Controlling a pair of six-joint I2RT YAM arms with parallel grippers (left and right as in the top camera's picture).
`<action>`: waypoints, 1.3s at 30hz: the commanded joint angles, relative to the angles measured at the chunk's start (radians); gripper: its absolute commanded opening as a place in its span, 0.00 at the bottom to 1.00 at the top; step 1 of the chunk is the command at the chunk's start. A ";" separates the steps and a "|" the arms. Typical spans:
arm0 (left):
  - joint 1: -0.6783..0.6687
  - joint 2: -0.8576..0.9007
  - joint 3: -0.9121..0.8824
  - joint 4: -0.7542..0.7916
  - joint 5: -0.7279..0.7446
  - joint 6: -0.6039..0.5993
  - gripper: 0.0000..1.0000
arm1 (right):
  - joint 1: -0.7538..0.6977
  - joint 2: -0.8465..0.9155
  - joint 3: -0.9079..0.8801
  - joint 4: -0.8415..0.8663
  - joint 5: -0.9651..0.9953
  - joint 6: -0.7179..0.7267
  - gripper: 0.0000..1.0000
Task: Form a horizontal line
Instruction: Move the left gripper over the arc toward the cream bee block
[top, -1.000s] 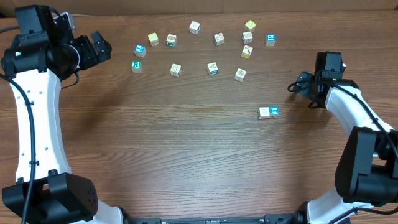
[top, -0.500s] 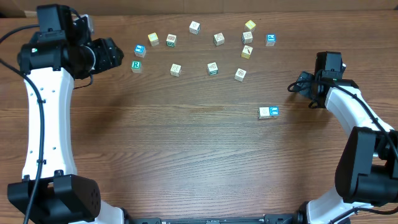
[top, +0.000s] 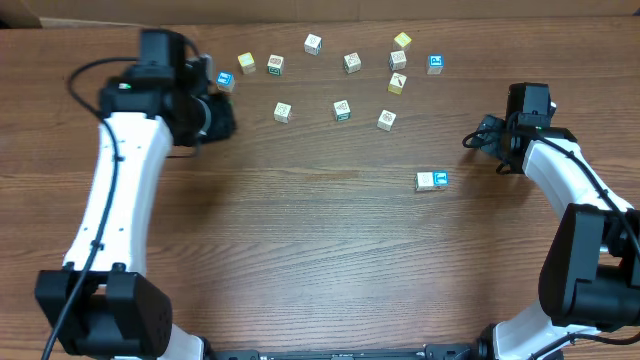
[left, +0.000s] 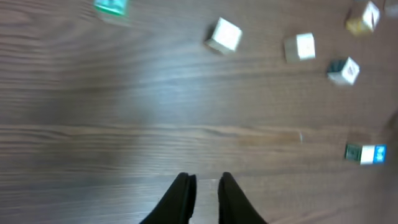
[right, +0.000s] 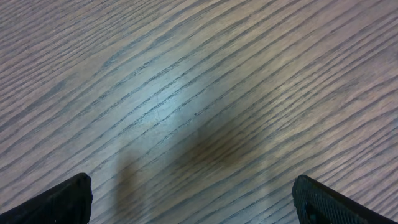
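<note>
Wooden table (top: 320, 260), scattered small cubes (top: 342, 110)

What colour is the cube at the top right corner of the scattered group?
Blue on white, clearest in the overhead view.
</note>
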 joint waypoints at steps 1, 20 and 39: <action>-0.084 0.004 -0.037 0.020 0.000 0.000 0.24 | -0.002 -0.001 0.013 0.005 0.005 -0.001 1.00; -0.435 0.006 -0.041 0.088 -0.374 -0.114 0.59 | -0.002 -0.001 0.013 0.005 0.005 -0.001 1.00; -0.426 0.053 -0.041 0.093 -0.418 -0.131 0.62 | -0.002 -0.001 0.013 0.005 0.005 -0.001 1.00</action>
